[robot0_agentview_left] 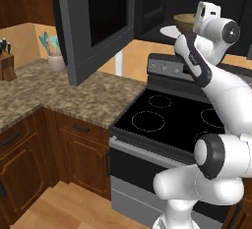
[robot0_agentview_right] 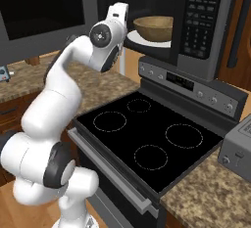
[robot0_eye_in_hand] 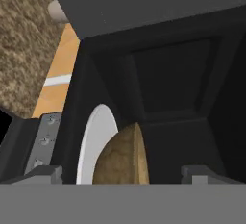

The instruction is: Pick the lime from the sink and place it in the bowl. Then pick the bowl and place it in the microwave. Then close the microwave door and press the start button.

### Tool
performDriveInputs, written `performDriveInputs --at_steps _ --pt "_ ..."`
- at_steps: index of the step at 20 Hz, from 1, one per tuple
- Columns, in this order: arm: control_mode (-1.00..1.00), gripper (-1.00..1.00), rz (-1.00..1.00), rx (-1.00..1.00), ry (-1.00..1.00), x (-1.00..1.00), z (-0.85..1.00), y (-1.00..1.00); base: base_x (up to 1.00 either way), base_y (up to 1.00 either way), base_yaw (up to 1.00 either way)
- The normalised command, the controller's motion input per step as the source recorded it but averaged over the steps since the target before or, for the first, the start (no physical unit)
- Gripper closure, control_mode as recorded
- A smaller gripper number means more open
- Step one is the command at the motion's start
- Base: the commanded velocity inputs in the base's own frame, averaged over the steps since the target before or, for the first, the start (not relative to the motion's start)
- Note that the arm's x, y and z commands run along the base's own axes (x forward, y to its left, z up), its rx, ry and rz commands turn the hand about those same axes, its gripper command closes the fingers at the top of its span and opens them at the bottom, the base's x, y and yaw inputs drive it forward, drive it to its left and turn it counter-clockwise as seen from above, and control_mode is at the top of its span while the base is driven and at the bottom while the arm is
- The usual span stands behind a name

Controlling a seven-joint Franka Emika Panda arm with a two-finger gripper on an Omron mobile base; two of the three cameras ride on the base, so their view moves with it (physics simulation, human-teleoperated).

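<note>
Gripper (robot0_eye_in_hand: pixel 122 171) spread wide, pinching nothing; fingertips (robot0_eye_in_hand: pixel 44 173) stand clear on either side of the bowl (robot0_agentview_right: pixel 154 27). Bowl sits just ahead of the gripper, on the white turntable plate (robot0_agentview_right: pixel 138 38) inside the microwave (robot0_agentview_right: pixel 206 21) cavity. Lime not discernible inside the bowl. Microwave door (robot0_agentview_left: pixel 93 21) swung open, off to the gripper's left. Below the gripper: black stove (robot0_agentview_right: pixel 147 136) with four ring burners. Granite surface (robot0_agentview_left: pixel 59 93) left of the stove, carrying a knife block (robot0_agentview_left: pixel 6 61) and a utensil jar (robot0_agentview_left: pixel 55 56). Brown wooden cabinets (robot0_agentview_left: pixel 29 159) under it.
</note>
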Motion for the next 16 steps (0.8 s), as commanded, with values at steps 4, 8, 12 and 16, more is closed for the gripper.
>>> performDriveInputs --at_steps 4,8,12,16 --pt "-1.0 -1.0 0.0 0.0 0.0 -1.0 0.51 0.4 0.0 0.0 0.0" --pt "-1.0 -1.0 0.0 0.0 0.03 -1.0 0.64 0.2 0.0 0.0 0.0" --pt "-1.0 -1.0 0.0 0.0 0.21 -1.0 0.51 0.16 0.0 0.0 0.0" --pt "-1.0 -1.0 -0.01 0.0 0.11 -1.0 0.02 0.47 0.0 0.0 0.0"
